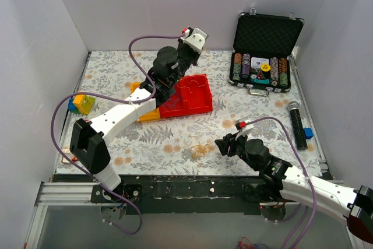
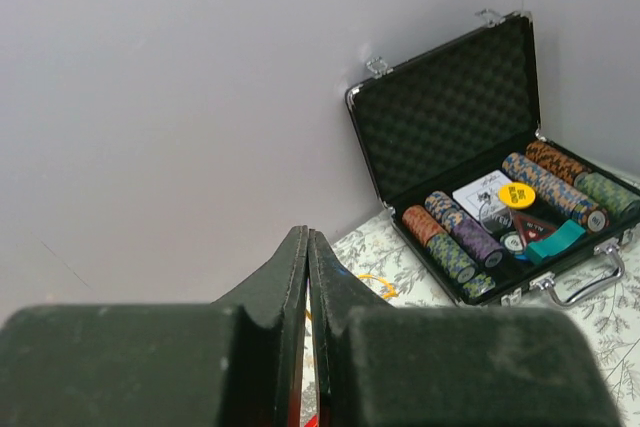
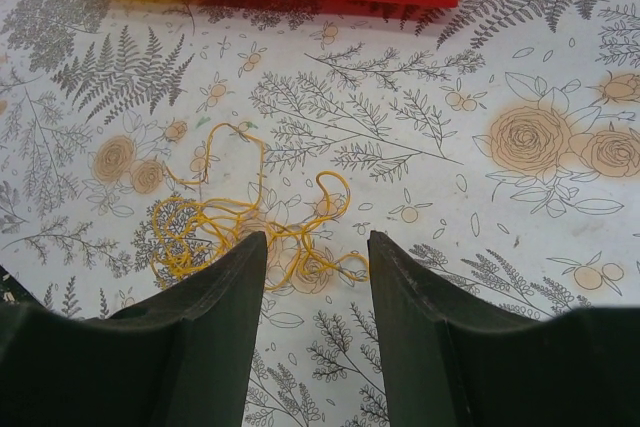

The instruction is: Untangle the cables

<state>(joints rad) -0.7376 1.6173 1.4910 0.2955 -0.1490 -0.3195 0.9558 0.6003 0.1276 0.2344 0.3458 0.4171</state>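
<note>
A tangle of thin yellow-orange cable [image 3: 250, 222] lies on the floral cloth, also visible in the top view [image 1: 200, 148]. My right gripper [image 3: 316, 239] is open just above and to the right of it, its fingertips [image 3: 250, 247] straddling the near loops; in the top view it sits at the front centre [image 1: 225, 144]. My left gripper [image 2: 308, 237] is shut and raised near the back wall [image 1: 196, 48]. A small yellow loop [image 2: 375, 283] and a blue speck show beside its right finger, and a yellow thread shows in the slit. No whitish wire is visible.
An open poker chip case [image 1: 260, 68] stands at the back right, also in the left wrist view [image 2: 480, 147]. A red tray [image 1: 186, 94] and a yellow tray [image 1: 148, 114] lie mid-left. A microphone [image 1: 296, 123] lies at the right, a toy cube [image 1: 81, 104] at the left. Walls enclose the table.
</note>
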